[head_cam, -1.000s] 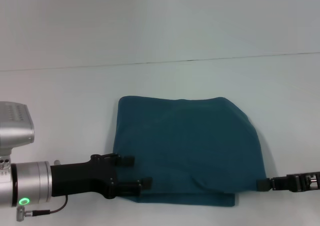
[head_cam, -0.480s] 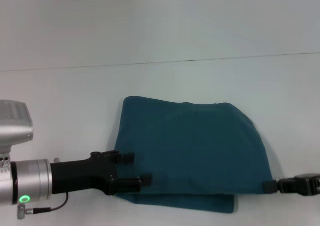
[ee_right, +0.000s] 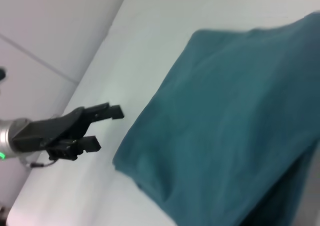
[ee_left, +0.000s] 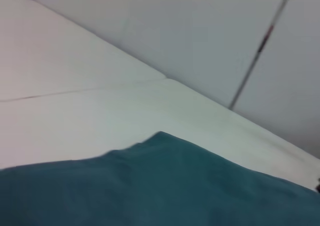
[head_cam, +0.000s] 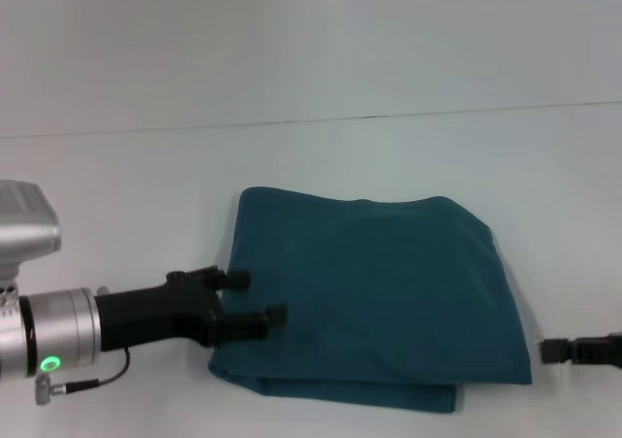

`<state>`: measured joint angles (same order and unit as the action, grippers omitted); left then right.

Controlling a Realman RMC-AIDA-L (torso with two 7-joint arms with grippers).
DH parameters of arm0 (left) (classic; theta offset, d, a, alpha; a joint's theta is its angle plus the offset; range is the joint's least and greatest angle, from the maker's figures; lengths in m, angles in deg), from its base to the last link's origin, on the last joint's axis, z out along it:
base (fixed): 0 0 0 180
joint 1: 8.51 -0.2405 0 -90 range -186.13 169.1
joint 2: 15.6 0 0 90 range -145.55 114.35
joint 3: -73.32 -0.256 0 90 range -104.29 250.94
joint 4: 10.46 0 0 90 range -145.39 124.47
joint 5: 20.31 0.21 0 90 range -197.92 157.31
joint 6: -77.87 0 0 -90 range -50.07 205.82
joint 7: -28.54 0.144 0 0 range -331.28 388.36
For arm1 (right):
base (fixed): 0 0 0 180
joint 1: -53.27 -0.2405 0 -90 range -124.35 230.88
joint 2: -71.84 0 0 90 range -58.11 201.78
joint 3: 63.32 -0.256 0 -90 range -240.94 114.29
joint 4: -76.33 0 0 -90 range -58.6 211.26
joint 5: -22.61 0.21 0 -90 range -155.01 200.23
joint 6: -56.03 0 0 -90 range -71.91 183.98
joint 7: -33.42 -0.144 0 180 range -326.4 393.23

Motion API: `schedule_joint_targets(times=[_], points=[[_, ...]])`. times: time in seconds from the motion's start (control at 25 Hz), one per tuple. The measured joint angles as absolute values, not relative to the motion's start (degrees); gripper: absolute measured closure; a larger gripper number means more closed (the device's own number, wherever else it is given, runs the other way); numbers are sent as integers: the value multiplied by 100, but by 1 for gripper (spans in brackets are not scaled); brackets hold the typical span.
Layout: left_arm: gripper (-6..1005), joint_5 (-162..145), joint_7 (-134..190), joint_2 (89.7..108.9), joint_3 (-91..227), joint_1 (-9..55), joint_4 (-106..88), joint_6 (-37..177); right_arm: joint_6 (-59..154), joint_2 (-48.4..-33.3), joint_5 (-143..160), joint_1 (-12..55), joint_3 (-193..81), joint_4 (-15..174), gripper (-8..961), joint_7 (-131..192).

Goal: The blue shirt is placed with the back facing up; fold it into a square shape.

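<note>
The left gripper [head_cam: 255, 298] had its jaws spread apart and held nothing; its two fingers lay at the left edge of the blue shirt [head_cam: 374, 297], just over the cloth. Of the right gripper [head_cam: 556, 351] only a tip was seen at the right border of the head view, just beside the near right corner of the shirt, and I cannot tell if it was released or clenched. The shirt lay folded in a rough square on the white table [head_cam: 136, 185]. It looked soft, light and limp, so it should bend and slide easily. I think the best hold was at the doubled edges or corners.
</note>
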<state>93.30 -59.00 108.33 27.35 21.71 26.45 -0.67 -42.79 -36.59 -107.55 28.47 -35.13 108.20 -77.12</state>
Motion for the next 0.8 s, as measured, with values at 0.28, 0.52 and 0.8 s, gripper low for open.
schedule_joint_targets(times=[0.28,0.52,0.8], points=[[113,9251,-6640,10803,2726,2210,2680,399,-4518,-3605,-10503,3000,-4544,10833,615,-7137],[113,9480,-7644,10693,2722,2141,2937,244,-4652,-3644,-10021,2928,-4727,10789,245,-6700],[113,9937,-8457,10624,2756,2081,3080,135,-4615,-3721,-9848,2649,-4761,10728,104,-6610]])
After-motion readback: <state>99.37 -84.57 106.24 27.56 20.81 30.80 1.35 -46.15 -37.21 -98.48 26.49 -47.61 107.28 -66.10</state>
